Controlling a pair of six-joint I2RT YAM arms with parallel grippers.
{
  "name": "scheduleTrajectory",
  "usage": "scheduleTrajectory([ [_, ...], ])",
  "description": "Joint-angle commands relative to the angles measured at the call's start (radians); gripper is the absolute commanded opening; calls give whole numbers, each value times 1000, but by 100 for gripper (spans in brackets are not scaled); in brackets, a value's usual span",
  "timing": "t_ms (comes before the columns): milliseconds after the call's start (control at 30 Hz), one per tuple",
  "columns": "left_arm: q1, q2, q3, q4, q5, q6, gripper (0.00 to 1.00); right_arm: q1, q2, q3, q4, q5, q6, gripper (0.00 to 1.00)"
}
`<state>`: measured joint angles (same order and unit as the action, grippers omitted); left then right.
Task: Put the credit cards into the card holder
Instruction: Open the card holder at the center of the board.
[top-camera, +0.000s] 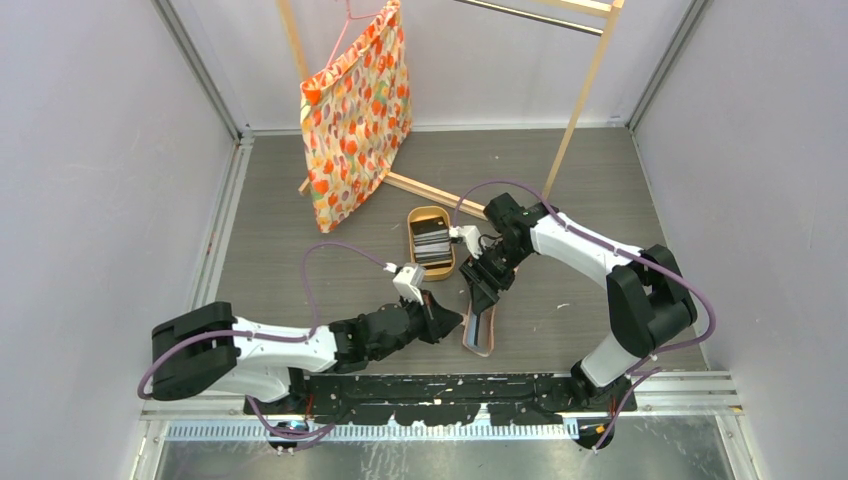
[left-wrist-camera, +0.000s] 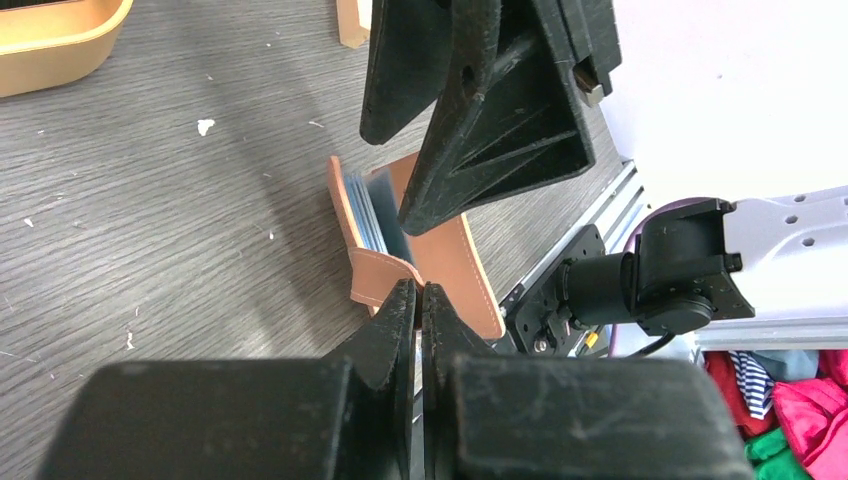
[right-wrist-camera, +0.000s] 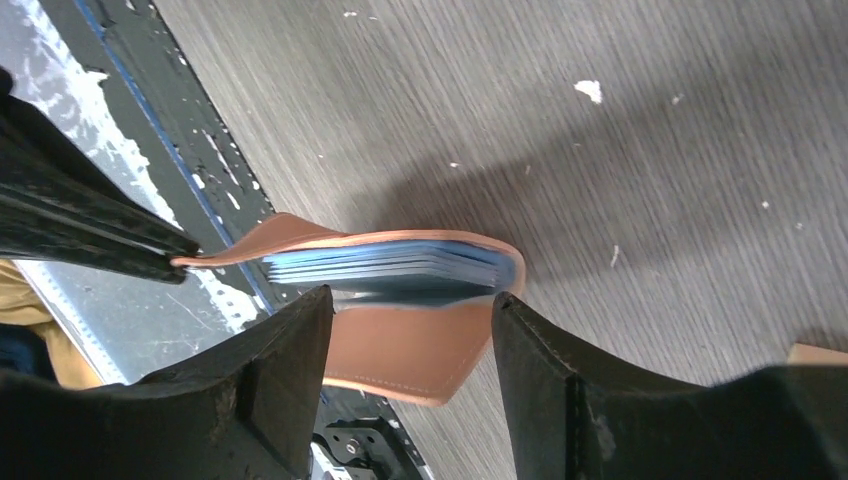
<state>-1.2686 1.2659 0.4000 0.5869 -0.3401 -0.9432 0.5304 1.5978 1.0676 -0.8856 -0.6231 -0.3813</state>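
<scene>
The left gripper (left-wrist-camera: 420, 300) is pinched shut on the tan flap of the card holder (left-wrist-camera: 452, 268), which is held open above the table near its front edge. The right gripper (right-wrist-camera: 410, 300) holds its jaws apart astride the holder's blue pockets. Farther back, what seem to be the credit cards (top-camera: 432, 243) sit in the tray (top-camera: 425, 212).

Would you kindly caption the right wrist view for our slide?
Open right claw poised over the card holder, blue pockets showing; left claw pinches its tan flap.
</scene>
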Motion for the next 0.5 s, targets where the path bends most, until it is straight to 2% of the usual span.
scheduleTrajectory([
  [0,3,-54,-10,47,-37,3,0,2,-20,29,8,64,8,65],
  [467,3,-98,-43,-13,-96,3,0,4,2,47,-58,100,-77,64],
])
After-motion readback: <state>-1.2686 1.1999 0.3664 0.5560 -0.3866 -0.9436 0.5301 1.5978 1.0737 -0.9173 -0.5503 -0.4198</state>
